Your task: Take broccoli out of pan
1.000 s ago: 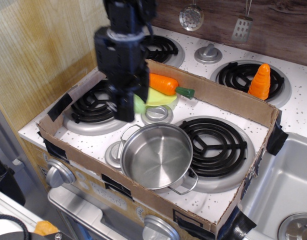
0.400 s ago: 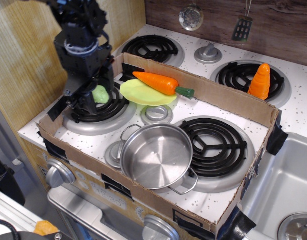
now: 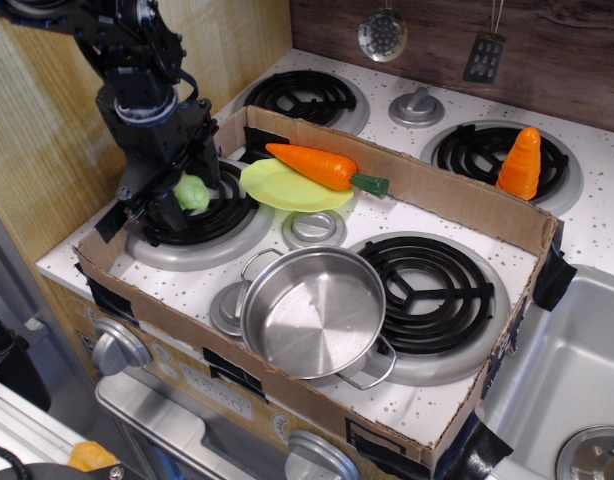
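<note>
A black robot arm's fingers (image 3: 184, 193) close around the light-green broccoli (image 3: 192, 192) above the front-left burner (image 3: 199, 222), partly hiding it. The steel pan (image 3: 315, 311) sits empty at the front of the cardboard tray (image 3: 457, 195). The arm's upper part is cut off at the frame edge.

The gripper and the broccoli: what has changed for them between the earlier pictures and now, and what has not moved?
The gripper moved left, from beside the plate to the front-left burner, carrying the broccoli along. It has come lower over the coil, fingers around the broccoli; no release is visible. The pan, already empty, the plate and the carrot stayed in place.
</note>
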Motion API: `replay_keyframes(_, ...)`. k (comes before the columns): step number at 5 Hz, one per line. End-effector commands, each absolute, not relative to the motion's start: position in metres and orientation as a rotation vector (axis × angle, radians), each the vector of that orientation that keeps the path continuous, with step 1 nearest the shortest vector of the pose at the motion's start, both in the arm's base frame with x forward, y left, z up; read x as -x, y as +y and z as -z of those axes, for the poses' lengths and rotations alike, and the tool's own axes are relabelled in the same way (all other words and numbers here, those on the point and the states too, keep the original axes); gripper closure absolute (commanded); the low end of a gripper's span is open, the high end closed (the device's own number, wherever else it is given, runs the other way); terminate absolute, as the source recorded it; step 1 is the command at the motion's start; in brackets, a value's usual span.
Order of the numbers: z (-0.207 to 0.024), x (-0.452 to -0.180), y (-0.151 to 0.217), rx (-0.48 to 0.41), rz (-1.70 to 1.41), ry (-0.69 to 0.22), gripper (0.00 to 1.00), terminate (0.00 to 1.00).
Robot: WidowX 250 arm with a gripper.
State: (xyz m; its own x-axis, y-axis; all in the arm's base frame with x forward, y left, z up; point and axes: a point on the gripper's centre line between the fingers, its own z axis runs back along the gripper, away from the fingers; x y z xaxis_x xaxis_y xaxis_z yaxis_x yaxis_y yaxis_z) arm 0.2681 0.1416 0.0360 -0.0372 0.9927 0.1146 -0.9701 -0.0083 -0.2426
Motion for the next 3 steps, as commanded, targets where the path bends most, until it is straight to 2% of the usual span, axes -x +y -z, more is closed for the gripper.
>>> replay_keyframes(1, -0.062, -0.284, 0.138, 0.110, -1.532, -0.434, 0.00, 0.00)
replay_keyframes(2, -0.095, -0.293, 0.135, 0.008, -1.514, -0.443, 0.00, 0.00)
replay_keyframes(3, -0.126, -0.302, 0.130, -0.054, -1.517, -0.437, 0.00, 0.00)
